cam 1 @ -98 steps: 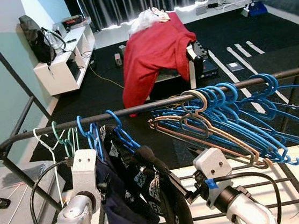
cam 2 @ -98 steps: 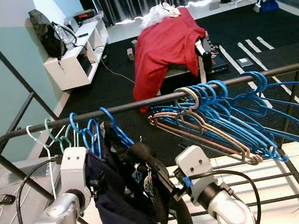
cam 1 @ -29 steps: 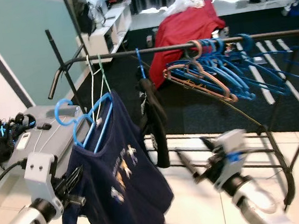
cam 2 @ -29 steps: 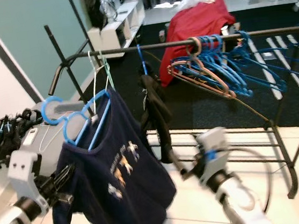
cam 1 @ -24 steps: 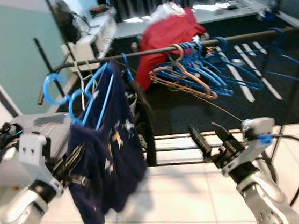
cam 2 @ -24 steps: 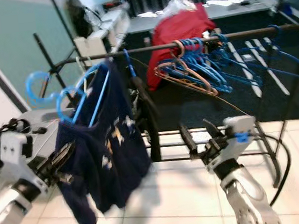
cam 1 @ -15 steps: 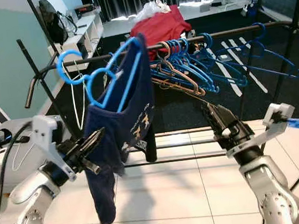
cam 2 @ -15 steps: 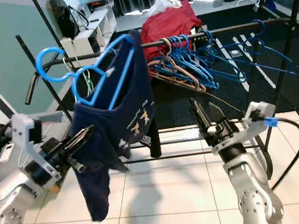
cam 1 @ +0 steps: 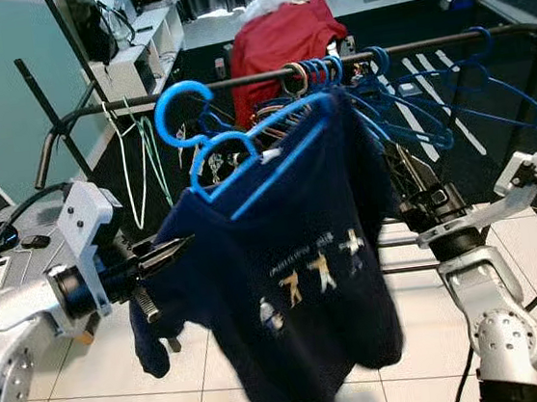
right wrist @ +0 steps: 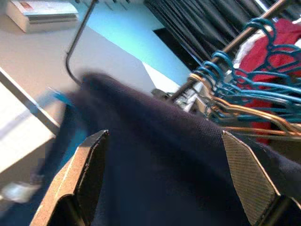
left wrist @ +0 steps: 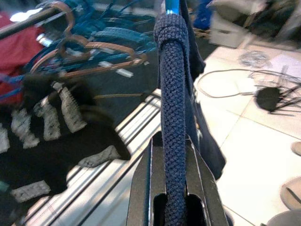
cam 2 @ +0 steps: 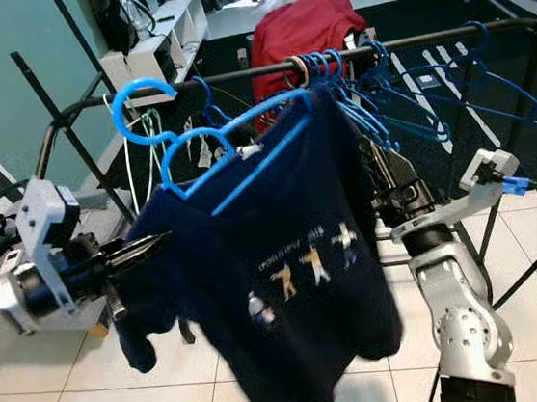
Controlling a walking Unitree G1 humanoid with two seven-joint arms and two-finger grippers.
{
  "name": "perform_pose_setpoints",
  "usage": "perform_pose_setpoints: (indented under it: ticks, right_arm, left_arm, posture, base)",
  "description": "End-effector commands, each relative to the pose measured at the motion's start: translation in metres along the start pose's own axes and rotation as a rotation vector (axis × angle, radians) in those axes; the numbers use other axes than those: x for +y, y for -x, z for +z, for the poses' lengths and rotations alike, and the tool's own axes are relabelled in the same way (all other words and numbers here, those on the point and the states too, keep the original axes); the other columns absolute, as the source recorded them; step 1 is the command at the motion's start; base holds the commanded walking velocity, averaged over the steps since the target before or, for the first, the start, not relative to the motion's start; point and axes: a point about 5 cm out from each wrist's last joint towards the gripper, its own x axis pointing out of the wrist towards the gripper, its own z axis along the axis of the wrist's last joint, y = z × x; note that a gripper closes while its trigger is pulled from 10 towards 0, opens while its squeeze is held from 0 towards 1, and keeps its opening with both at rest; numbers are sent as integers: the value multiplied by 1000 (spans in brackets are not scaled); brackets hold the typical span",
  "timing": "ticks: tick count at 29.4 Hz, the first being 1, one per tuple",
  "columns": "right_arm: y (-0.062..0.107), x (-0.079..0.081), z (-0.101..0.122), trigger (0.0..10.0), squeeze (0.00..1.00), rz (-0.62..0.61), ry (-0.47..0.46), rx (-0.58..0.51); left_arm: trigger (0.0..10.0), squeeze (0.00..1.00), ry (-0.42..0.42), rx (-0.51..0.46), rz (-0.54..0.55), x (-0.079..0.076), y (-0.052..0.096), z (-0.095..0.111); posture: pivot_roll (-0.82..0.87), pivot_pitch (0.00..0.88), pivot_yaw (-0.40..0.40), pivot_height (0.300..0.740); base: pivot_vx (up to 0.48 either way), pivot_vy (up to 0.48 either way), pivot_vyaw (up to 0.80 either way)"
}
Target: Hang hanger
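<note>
A blue hanger [cam 1: 244,155] carries a navy T-shirt [cam 1: 302,284] with small printed figures. Its hook [cam 2: 141,101] is just in front of the black rail [cam 1: 235,81]; I cannot tell whether it touches. My left gripper [cam 1: 173,253] is at the shirt's left edge, shut on the rolled navy fabric [left wrist: 174,94]. My right gripper [cam 2: 387,173] is behind the shirt's right edge. In the right wrist view, that right gripper [right wrist: 164,134] is open, with its fingers [right wrist: 87,172] wide apart and the shirt cloth close in front.
Several blue and brown hangers [cam 1: 412,97] crowd the rail's right half. Green and white wire hangers [cam 1: 139,167] hang at its left end. Beyond the rack, a red cloth [cam 1: 279,35] is draped over furniture on dark carpet. A white shelf [cam 1: 140,55] stands by the teal wall. White tiles lie underfoot.
The view has swung. The shirt on its hanger has moved right and up toward the rail, spreading wide. My right gripper, in the open before, is now behind the shirt.
</note>
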Motion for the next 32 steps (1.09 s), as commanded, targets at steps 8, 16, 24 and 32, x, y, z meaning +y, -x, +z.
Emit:
perform_pose_setpoints:
  ticks: [8,16,24,32]
  right_arm:
    - [-3,-2,-12,10000,0,-30,22,59]
    - [0,8,-22,3255,0,35,45,125]
    - [0,4,-22,0,0,23,76,126]
    - [-1,6,-19,0,0,27,79,108]
  left_arm:
    - [10000,0,-16,-94,-114,-17,-15,25]
    - [10000,0,25,-112,-172,-34,-28,21]
    - [10000,0,29,-112,-187,-35,-30,21]
    - [10000,0,24,-65,-146,-32,-27,13]
  posture:
    - [-81,0,89,740]
    - [-87,0,89,740]
    - [-89,0,89,740]
    - [-92,0,89,740]
  base:
    - [0,0,0]
    - [0,0,0]
    - [0,0,0]
    - [0,0,0]
